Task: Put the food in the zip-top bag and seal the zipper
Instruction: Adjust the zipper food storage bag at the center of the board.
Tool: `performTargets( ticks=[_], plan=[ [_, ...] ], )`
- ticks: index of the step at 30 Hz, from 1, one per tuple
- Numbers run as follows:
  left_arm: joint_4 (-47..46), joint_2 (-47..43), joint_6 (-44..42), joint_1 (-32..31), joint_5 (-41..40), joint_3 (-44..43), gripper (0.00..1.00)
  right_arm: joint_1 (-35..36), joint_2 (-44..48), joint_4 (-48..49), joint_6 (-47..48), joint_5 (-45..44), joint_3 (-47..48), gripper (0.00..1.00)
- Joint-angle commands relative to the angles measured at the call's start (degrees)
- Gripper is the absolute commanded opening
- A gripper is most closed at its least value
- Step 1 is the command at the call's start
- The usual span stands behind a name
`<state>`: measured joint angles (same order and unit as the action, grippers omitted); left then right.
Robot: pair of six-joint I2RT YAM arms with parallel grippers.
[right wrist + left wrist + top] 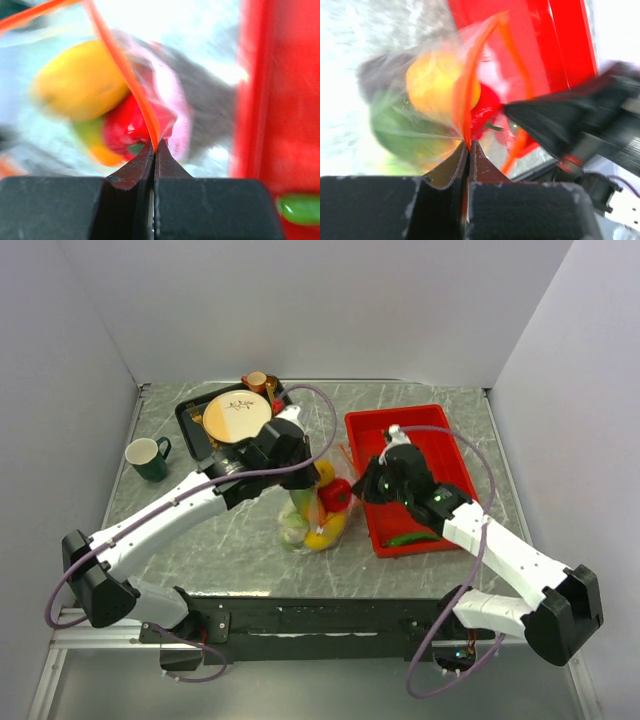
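Pressing the jaws of the left gripper (468, 146) together on the orange-red zipper (465, 90), pinching the thin strip right at the fingertips. Squeezing another stretch of the same strip between the tightly closed jaws of the right gripper (154, 147), with nothing else caught there.

Holding the clear bag (175, 105) by its mouth between the two arms, over the middle of the table (200, 550), just left of the red tray (400, 412) and on the near side of the black tray (190, 430). Showing, in the left wrist view, two runs of the strip standing apart, the mouth gaping. No telling whether hanging free or resting on the table at the bottom.

Carrying food inside the plastic: a red pepper (336, 495), a yellow fruit (80, 95) touching it, a green piece (405, 130), something whitish (292, 532) lower down.

Lying outside the bag, at the near end of the red tray: a green chili (410, 538).

Sitting on the black tray: a round beige plate (237, 415), with a small brown cup (257, 380) at its far edge. Standing on the table at the left, well apart from the bag: a dark green mug (150, 458).
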<state>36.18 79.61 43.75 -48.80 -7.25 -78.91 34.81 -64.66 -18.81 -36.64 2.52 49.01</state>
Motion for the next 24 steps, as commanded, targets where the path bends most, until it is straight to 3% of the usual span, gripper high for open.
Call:
performTargets(
  ticks=[1,7,11,15,17,24],
  plan=[
    [4.8,-6.1,-0.3,3.2,-6.6,-5.8,0.07,3.2,1.1,3.9,4.9,0.8,13.8,0.0],
    [10.6,-12.2,-0.4,8.2,-11.6,-8.8,0.09,6.1,-9.6,-4.9,7.4,3.9,29.1,0.0],
    [13.7,-15.3,-1.5,9.9,-14.8,-11.0,0.15,9.3,-17.7,-7.2,8.0,5.6,34.5,0.0],
    [19.1,-15.8,-2.0,11.3,-14.2,-14.4,0.15,12.8,-22.1,-5.1,6.2,9.2,36.7,0.0],
    [18.6,-16.8,-2.2,11.3,-12.0,-13.6,0.18,13.4,-24.2,-4.9,4.4,9.3,37.8,0.0],
    [13.5,-16.2,-0.4,11.4,-6.3,-8.5,0.1,13.5,-23.0,-3.1,2.2,5.7,32.9,0.0]
  ],
)
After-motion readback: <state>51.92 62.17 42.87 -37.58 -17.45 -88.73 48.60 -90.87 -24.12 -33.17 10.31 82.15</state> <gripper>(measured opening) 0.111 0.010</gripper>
